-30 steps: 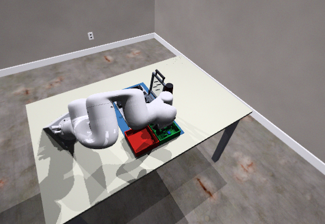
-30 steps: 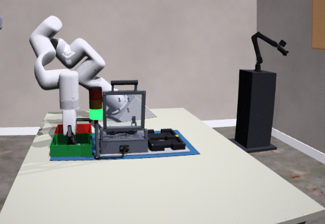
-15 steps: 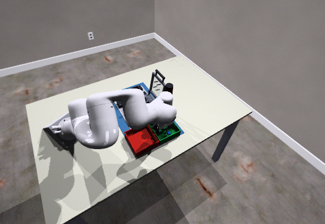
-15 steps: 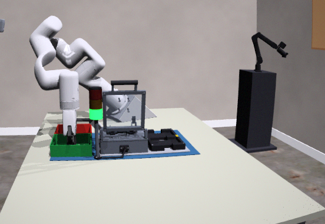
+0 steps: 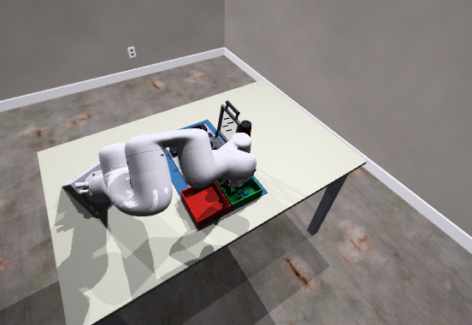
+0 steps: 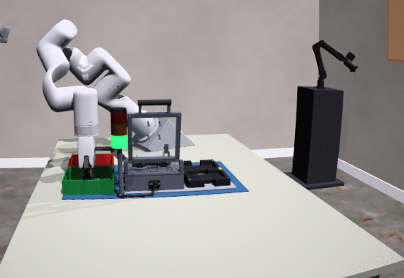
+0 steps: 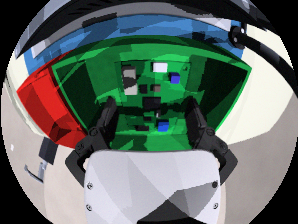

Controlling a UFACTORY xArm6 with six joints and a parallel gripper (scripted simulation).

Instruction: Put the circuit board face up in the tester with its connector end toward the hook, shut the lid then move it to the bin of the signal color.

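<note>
Board [image 5: 244, 193] [image 7: 172, 91] lies in the green bin [image 5: 245, 202] [image 6: 88, 187] [image 7: 239, 84], gripper [image 5: 231, 186] [image 6: 88, 176] [image 7: 151, 106] wide and holding nothing, presumably to free it; signal tower [image 5: 245, 127] [image 6: 119, 141] glows green, justifying that bin; tester [image 5: 216, 143] [image 6: 154, 182] stands open, likely for unloading; pale counter [image 5: 299, 142] [image 6: 219, 231] [image 7: 267, 112] carries everything; grey walls [image 5: 342, 35] [image 6: 219, 48] surround it.

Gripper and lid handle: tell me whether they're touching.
Apart. The exterior view shows the gripper down in the green bin, while the lid handle stands high on the raised lid, beyond the signal tower.
</note>
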